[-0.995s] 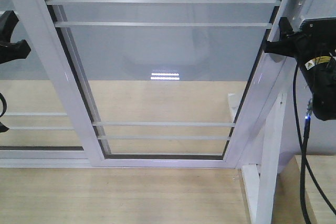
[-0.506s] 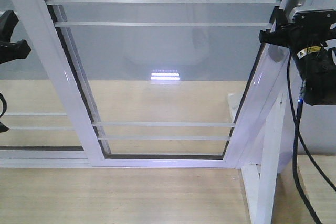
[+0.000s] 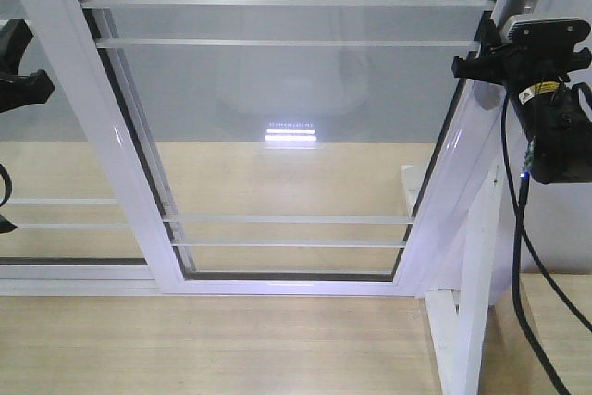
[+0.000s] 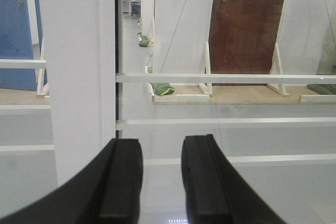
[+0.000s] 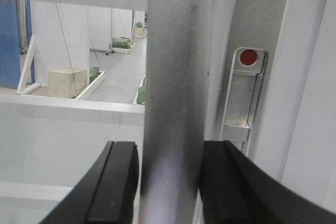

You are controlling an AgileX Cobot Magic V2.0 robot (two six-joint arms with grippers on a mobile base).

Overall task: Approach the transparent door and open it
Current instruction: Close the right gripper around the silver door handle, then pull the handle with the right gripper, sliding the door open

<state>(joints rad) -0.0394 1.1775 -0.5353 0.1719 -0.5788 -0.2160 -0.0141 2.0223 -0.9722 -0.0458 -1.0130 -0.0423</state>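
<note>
Right arm (image 3: 546, 127) higher, jaws around handle (image 5: 170, 103)

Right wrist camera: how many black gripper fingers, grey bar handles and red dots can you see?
black gripper fingers: 2
grey bar handle: 1
red dot: 1
Total: 4

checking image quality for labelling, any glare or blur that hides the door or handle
Front view: a bright strip of reflected light sits on the transparent door's glass, with a purplish sheen on the right-hand frame. Left wrist view: the left gripper is dark and underlit, the room beyond sharp. Right wrist view: the grey handle is close and blurred, its edges soft.
</note>
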